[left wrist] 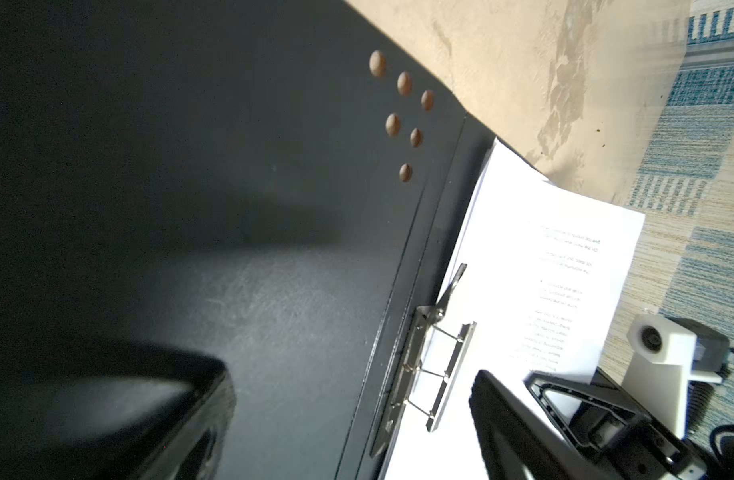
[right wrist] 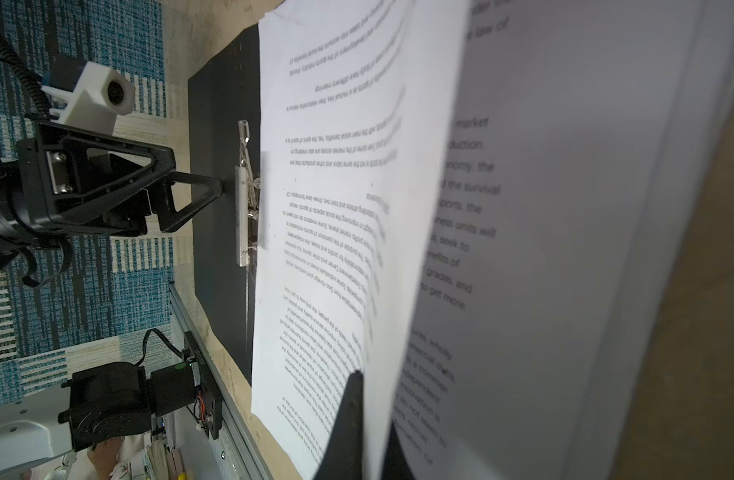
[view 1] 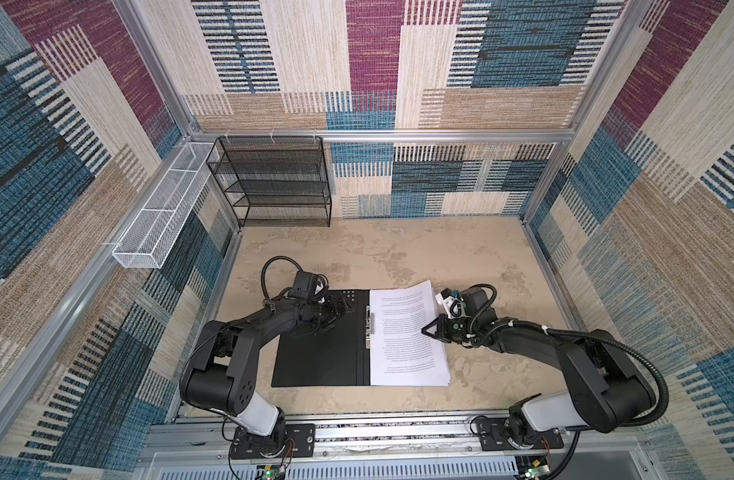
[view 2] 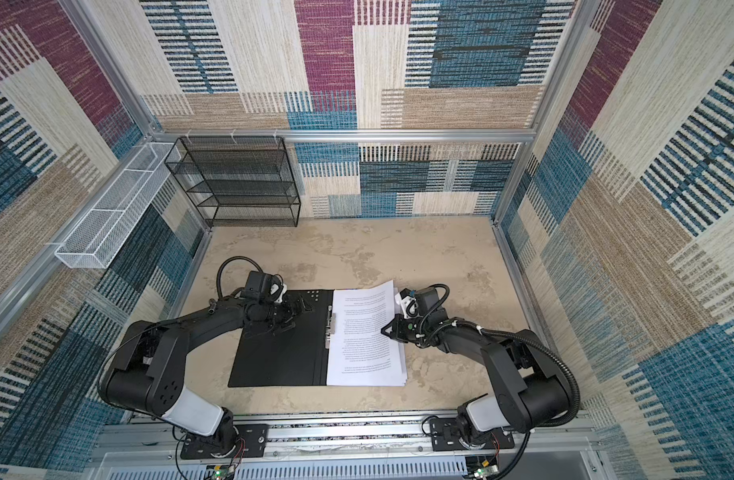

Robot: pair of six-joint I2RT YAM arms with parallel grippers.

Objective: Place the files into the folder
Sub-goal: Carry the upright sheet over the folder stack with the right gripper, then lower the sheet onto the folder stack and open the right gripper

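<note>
The folder (view 1: 315, 357) (view 2: 274, 357) lies open and flat on the table, black inside up, with its metal spine clip (view 1: 370, 324) (left wrist: 436, 365) (right wrist: 244, 216) raised. The files (view 1: 402, 336) (view 2: 365, 345) (left wrist: 544, 266) (right wrist: 336, 208), white printed sheets, are stacked on its right half. My right gripper (view 1: 425, 328) (view 2: 385, 330) (right wrist: 375, 399) is shut on the right edge of the top sheets, which curve up off the stack. My left gripper (view 1: 338, 311) (view 2: 294, 313) (left wrist: 348, 374) hangs open over the folder's left half beside the clip, holding nothing.
A black wire-mesh rack (view 1: 274, 183) stands against the back wall at the left. A white mesh basket (view 1: 162, 212) hangs on the left wall rail. Patterned walls close three sides, and an aluminium rail (view 1: 357, 432) carrying both arm bases runs along the front.
</note>
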